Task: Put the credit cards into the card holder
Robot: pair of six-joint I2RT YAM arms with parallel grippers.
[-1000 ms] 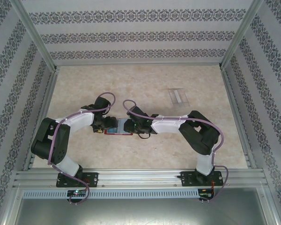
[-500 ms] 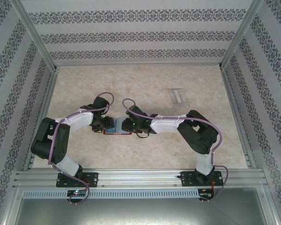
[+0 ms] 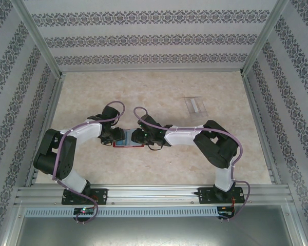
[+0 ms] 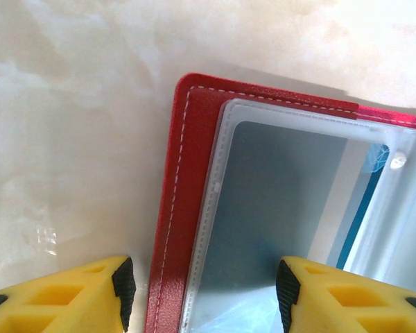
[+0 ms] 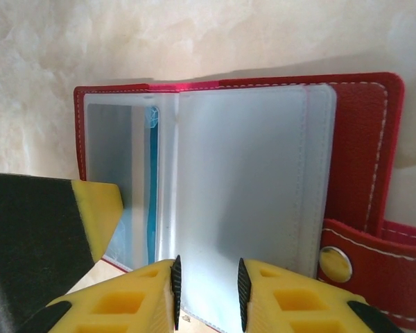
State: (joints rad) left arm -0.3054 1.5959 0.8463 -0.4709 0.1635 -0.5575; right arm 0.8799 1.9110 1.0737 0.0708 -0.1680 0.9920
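The card holder (image 3: 127, 140) lies open on the table between my two grippers, red with clear plastic sleeves. In the left wrist view a card with a blue stripe (image 4: 353, 208) sits inside a sleeve of the card holder (image 4: 187, 173). My left gripper (image 4: 204, 295) is open, its fingers straddling the holder's left edge and sleeve. My right gripper (image 5: 208, 295) is open by a narrow gap, low over a milky sleeve page (image 5: 249, 194) of the card holder (image 5: 360, 139), with nothing pinched. A pale credit card (image 3: 196, 105) lies flat at the back right, away from both grippers.
The red snap tab (image 5: 347, 260) of the holder sticks out at its right side. My left gripper's yellow finger (image 5: 97, 208) stands over the holder's left sleeve, close beside my right gripper. Metal frame rails (image 3: 256, 118) and patterned walls bound the table.
My left gripper's jaws have narrowed. Both grippers and the card holder have shifted slightly to the left; the loose credit card has not moved.
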